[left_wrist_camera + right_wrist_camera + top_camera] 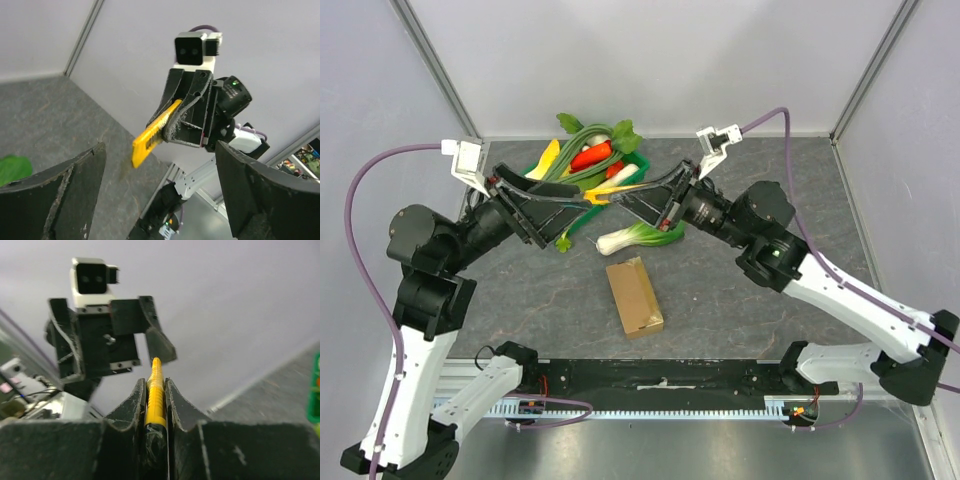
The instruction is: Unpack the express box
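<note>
The express box (634,296) lies flat on the grey counter (770,330), in front of the two arm bases and about midway between them, with its long side running away from the arms at a slight angle. Neither arm touches it, and both work well above and beyond it. The right tool (155,386) is clenched on a yellow cutter (155,390). In the right wrist view the flat yellow body stands on edge, pinched between the two dark fingers (134,407), with its far end poking out past their tips. The left tool (161,150) is released. Its jaws stand wide apart with nothing between them, and it faces the right tool head-on. From the left wrist view the cutter slants down and to the left out of the right tool's grip, into the open space in front of the left fingers (70,195). In the overhead view the two tools meet tip to tip above the near edge of a green tray (638,160) at the back of the counter, which is piled with toy vegetables in red, yellow and green. A bok choy (635,237) lies on the counter outside the tray, between the tray and the box, close to the box's far end but apart from it.
</note>
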